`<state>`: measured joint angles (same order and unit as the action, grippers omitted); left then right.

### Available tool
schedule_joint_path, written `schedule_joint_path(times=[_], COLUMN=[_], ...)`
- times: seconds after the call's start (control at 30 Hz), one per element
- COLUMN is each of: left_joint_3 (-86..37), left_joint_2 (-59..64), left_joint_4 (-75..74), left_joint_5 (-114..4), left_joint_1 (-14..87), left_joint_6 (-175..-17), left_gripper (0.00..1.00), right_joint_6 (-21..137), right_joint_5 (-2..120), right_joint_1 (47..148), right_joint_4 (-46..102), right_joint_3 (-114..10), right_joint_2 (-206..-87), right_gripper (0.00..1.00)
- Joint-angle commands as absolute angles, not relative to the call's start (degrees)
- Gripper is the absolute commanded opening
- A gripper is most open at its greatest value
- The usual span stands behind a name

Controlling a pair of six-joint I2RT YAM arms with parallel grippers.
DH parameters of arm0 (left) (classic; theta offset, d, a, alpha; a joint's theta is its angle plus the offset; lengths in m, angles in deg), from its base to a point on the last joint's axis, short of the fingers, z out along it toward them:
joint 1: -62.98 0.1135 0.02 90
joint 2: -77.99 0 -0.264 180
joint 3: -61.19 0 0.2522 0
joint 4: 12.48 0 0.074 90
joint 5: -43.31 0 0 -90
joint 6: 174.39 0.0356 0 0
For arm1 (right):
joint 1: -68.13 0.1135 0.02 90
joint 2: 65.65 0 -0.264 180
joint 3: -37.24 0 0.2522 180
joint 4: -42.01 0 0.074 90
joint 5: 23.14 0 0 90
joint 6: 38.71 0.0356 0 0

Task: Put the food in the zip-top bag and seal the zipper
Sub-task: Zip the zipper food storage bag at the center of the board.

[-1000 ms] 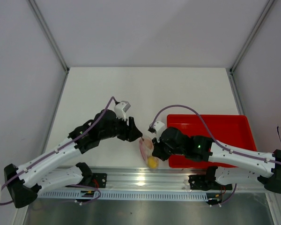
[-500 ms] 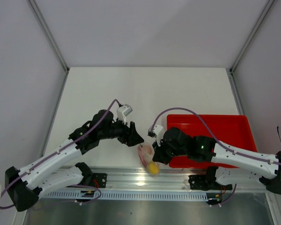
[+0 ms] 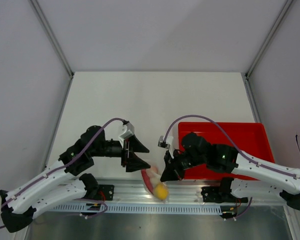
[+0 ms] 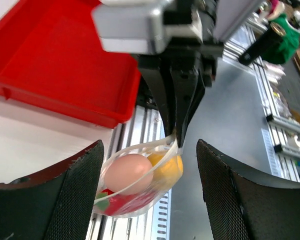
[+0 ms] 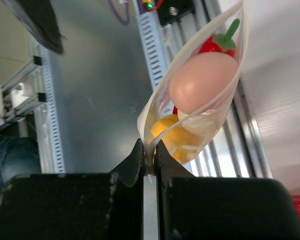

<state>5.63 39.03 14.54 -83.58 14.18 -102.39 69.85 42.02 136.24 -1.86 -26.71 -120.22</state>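
The right gripper pinches the zip-top bag by one edge, left gripper gaping wide at its 11 o'clock. Skinny grip, so the food could drag it loose.

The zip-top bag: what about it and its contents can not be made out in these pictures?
- Zipper, at the pinched corner only: right wrist view, the right gripper pinches the zip-top bag at its edge and covers it.
- Piece count: both wrist views, the egg and the yellow ball overlap whatever lies behind.
- Bag detail: top view, small and blurred.
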Motion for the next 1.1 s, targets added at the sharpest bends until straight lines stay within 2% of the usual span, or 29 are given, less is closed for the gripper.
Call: schedule_joint_path(times=[0.0,0.33,0.67,1.07], left_joint_3=[4.81,3.58,1.91,2.78], left_joint_2=[38.71,37.56,34.67,32.64], left_joint_4=[14.37,13.33,13.32,12.80], left_joint_5=[-86.06,-93.44,-103.55,-102.95], left_joint_1=[11.04,8.31,6.91,4.79], left_joint_6=[-97.14,-95.73,-95.20,-95.81], left_gripper=[0.78,0.85,0.86,0.86], right_joint_6=[71.32,72.64,71.06,69.83], right_joint_5=[34.96,25.03,25.82,25.64], right_joint_1=[136.33,137.03,138.44,138.70], right_joint_4=[-0.14,-0.66,-2.07,-0.84], right_joint_3=[-31.44,-35.84,-37.87,-40.68], right_joint_2=[-118.21,-120.23,-124.10,-128.22], right_gripper=[0.00,0.00,0.00,0.00])
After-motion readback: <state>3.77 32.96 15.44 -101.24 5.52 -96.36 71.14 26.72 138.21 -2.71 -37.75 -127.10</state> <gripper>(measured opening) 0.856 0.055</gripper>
